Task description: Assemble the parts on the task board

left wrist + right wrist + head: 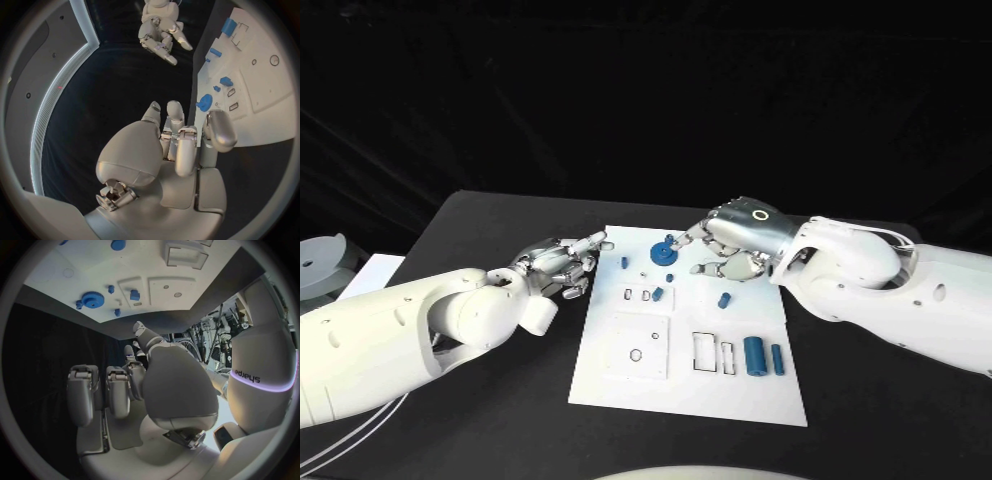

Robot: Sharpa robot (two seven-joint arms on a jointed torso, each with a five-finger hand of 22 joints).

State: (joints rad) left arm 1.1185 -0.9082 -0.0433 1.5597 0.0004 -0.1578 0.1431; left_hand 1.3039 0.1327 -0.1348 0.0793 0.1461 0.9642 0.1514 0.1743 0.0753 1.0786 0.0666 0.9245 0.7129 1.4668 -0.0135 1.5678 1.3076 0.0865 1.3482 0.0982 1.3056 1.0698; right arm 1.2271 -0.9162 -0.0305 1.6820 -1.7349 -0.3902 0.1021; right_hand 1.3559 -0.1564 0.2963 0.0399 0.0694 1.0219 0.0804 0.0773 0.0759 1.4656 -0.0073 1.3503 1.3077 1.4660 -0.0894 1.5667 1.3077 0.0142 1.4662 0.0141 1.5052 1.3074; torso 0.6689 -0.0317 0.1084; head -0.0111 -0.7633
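The white task board lies in the middle of the black desk, and a round blue gear stands near the board's far edge. Small blue pegs are scattered just beside the gear, and two longer blue cylinders lie well apart from it toward the near right corner. The right hand is held just beside the gear on its right; its fingers are seen apart and gripping nothing. The left hand is kept off the board's left edge, level with the gear, with fingers loosely curled and nothing between them. It is judged that no part is yet taken up. A risk is seen in the crowding round the gear: the nearby pegs could be knocked or tipped if the right fingers are closed off-centre, and the board could be shifted since it is not steadied by the left hand
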